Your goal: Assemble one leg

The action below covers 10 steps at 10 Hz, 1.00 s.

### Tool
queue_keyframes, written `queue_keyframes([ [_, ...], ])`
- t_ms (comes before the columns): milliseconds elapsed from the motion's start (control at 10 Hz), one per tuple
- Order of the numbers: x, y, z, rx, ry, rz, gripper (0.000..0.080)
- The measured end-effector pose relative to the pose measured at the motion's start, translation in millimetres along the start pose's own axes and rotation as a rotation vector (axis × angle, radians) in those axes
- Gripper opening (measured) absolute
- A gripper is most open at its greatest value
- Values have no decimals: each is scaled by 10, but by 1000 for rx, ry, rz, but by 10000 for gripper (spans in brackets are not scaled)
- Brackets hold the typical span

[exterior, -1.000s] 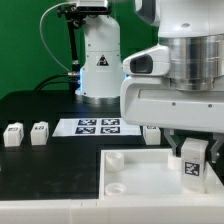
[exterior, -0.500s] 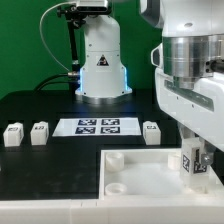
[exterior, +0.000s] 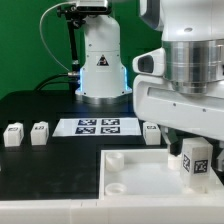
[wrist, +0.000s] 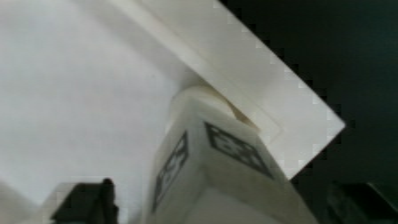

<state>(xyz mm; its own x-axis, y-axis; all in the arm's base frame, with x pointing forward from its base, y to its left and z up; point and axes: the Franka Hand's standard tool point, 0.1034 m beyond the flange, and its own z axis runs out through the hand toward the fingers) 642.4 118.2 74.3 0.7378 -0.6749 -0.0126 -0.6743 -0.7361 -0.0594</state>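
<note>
In the exterior view I see the claw (exterior: 193, 150) open around the leg (exterior: 197, 163), which is upright over the tray (exterior: 135, 175) at that view's right. In the wrist view the leg (wrist: 210, 165) fills the foreground against the white tray (wrist: 89, 90).

Bare worktop (exterior: 40, 110) lies open behind two legs (exterior: 12, 134) at the exterior view's left; at its right the arm (exterior: 185, 85) and released leg (exterior: 195, 160) crowd the tray (exterior: 140, 180).
</note>
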Motion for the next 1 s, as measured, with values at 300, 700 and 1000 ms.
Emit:
queue_keyframes([
  [300,4,2,-8,-5,3,-372,645],
  [700,-65,-48,-123,-44,25,-818,649],
  [1000,-61,-45,-123,-39,26,-668,297],
])
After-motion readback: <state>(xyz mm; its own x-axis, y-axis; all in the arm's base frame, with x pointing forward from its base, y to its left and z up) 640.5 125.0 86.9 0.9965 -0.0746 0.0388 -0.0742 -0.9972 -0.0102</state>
